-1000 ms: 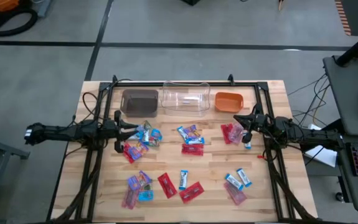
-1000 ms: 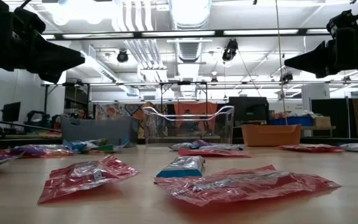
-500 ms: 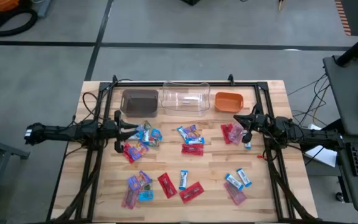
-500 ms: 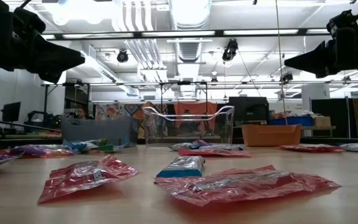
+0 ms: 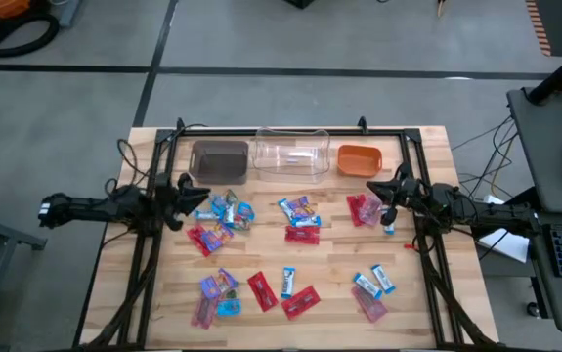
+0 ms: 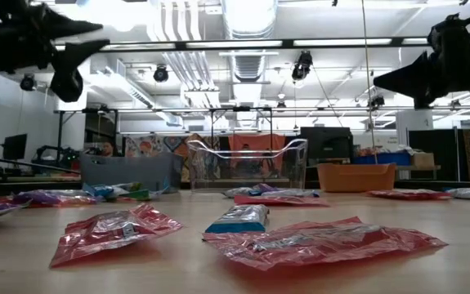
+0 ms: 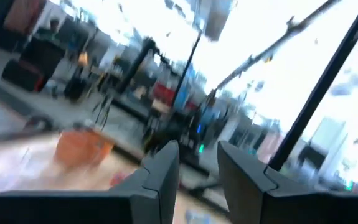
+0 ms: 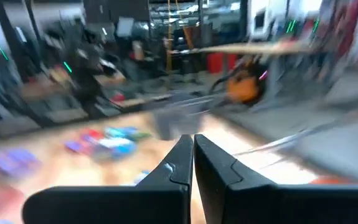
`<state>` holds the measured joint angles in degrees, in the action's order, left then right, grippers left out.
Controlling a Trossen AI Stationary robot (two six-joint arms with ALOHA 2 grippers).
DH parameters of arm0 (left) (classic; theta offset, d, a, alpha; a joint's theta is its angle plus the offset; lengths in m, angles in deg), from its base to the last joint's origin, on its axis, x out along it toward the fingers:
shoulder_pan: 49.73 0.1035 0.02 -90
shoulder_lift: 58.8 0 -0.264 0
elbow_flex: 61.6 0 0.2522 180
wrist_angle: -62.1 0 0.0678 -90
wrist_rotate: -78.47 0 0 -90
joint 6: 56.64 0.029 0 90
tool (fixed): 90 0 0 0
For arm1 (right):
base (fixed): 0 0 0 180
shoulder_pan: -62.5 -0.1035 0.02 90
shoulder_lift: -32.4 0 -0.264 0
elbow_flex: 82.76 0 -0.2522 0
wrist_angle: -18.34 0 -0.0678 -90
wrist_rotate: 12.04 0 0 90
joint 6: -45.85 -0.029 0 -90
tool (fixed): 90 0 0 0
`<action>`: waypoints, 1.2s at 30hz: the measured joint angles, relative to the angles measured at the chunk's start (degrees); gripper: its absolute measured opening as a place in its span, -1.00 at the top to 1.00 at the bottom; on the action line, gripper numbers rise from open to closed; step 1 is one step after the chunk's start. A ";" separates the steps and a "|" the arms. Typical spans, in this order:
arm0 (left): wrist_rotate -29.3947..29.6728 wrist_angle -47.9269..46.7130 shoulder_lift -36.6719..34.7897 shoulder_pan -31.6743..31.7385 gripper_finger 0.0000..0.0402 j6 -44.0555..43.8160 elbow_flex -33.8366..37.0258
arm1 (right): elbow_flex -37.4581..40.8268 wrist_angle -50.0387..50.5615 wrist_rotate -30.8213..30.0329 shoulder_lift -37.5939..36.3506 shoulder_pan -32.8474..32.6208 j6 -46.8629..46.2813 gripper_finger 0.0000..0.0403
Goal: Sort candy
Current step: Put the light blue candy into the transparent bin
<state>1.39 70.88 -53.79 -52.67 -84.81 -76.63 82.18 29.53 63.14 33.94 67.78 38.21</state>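
The left gripper (image 5: 200,196) hung above the table's left side, just over the cluster of blue and red candy (image 5: 224,217) in front of the brown bin (image 5: 220,161); its fingers (image 7: 164,167) stood a little apart with nothing between them. The right gripper (image 5: 382,192) hovered at the table's right side, beside a red candy pair (image 5: 363,208) and in front of the orange bin (image 5: 359,159); its fingers (image 8: 179,163) were pressed together and held nothing. Between those two bins stood the clear bin (image 5: 291,153), all three in a row along the far edge. The rest of the candy lay scattered flat on the wooden table (image 5: 427,147): a blue-and-red group (image 5: 300,219) at the middle, a purple and blue bunch (image 5: 216,294) near the front left, red pieces (image 5: 300,301) and a blue one (image 5: 287,282) at front centre, and blue-and-white ones (image 5: 374,286) at front right
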 joint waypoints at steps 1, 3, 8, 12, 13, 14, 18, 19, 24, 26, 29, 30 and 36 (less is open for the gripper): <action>0.13 1.70 0.00 0.00 0.52 0.42 -0.01 | 0.06 -0.46 0.07 0.00 0.00 -3.81 0.95; 1.97 4.34 0.00 -0.04 0.52 1.65 -0.01 | 0.06 -1.42 0.12 0.02 0.00 -9.03 0.95; 6.06 5.51 1.34 0.00 0.52 2.28 -0.01 | 0.06 -3.27 2.76 0.63 -0.02 -17.42 0.95; 2.36 7.58 5.19 -0.04 0.52 2.28 -0.01 | 0.06 -6.01 3.26 0.90 0.00 -18.71 0.95; 1.38 8.77 6.53 -0.07 0.52 2.21 -0.01 | 0.06 -5.82 3.25 0.90 0.00 -18.97 0.95; 0.50 9.81 7.93 -0.07 0.52 2.03 -0.01 | 0.06 -5.40 3.23 0.91 0.00 -19.10 0.95; -1.17 10.87 13.18 -0.07 0.52 -0.32 -0.16 | 0.00 -5.33 2.04 1.81 0.00 -20.25 0.95; -1.40 9.32 14.39 -0.07 0.52 -0.98 -0.78 | -0.32 -4.90 1.00 2.09 0.00 -20.97 0.95; -1.25 -1.86 23.06 -0.07 0.52 -3.88 -8.16 | -3.98 -0.20 -1.41 4.97 0.02 -22.29 0.95; -0.53 -5.39 27.37 -0.07 0.52 -3.92 -12.09 | -6.28 3.69 -1.88 6.42 0.02 -22.12 0.95; -0.45 -16.56 33.09 -0.12 0.52 -4.22 -18.97 | -9.47 8.89 -3.16 8.89 0.02 -22.07 0.95; -0.43 -21.75 35.11 -0.22 0.52 -4.71 -21.22 | -10.34 10.04 -3.31 9.65 0.02 -22.01 0.95; 1.64 -38.17 49.30 -0.72 0.52 -13.93 -31.97 | -14.26 11.70 -3.35 13.64 0.00 -19.80 0.95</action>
<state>3.03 32.71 -4.49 -53.39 -98.74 -108.60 67.92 41.23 59.78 47.58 67.78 18.41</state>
